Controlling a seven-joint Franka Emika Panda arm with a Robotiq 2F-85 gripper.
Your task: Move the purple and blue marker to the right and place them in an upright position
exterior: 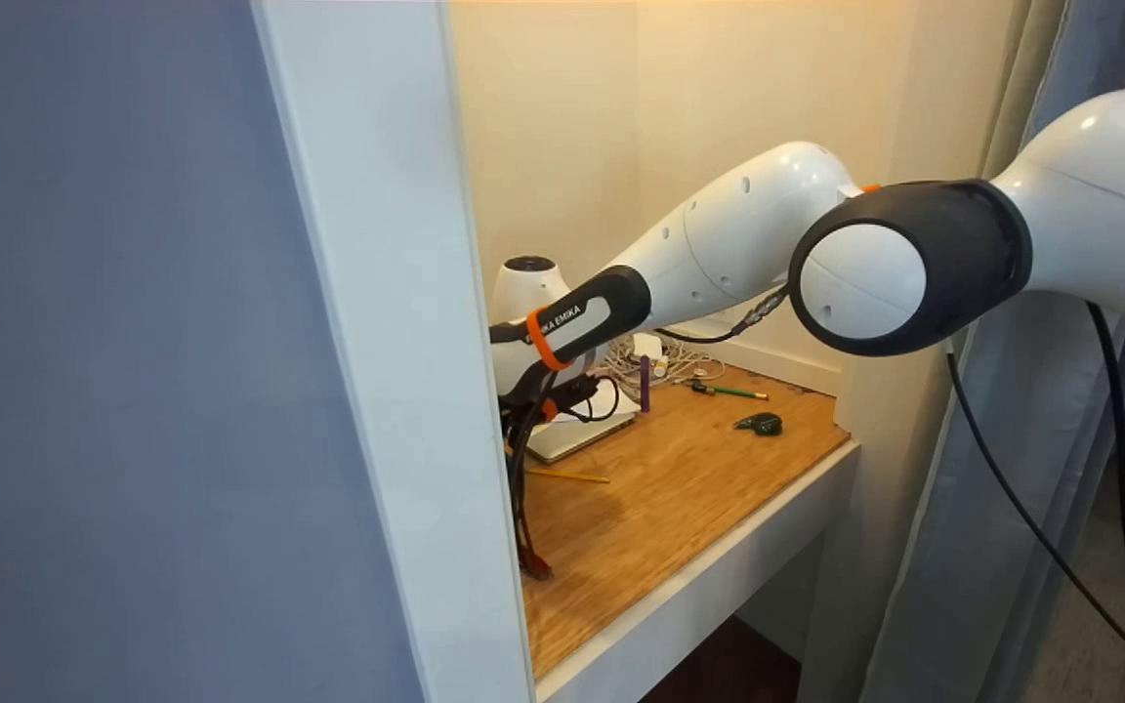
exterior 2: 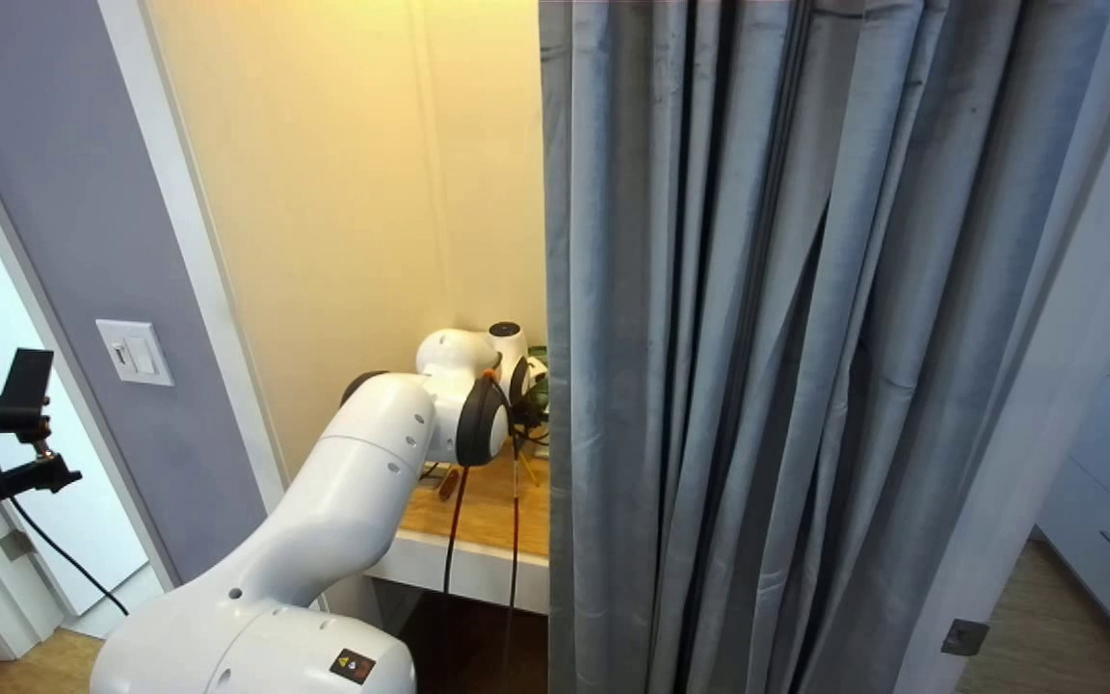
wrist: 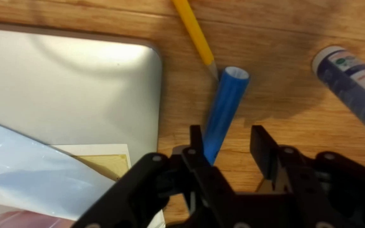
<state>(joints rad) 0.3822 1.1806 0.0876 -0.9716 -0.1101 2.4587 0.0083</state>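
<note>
Wrist view – gripper [wrist: 227,134] w/ tips apart – blue marker [wrist: 225,107] btwn, closer to 1.

Blue marker [wrist: 226,104] partly behind end effector [wrist: 227,136]

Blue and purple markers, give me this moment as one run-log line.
claw: open, holding nothing; blue marker: near claw, unclear whether standing; purple marker: upright on desk; yellow pencil: lying on desk

Wooden desktop [exterior: 660,508], warm-lit cream walls [exterior 2: 324,193], gray curtain [exterior 2: 613,289]
</note>
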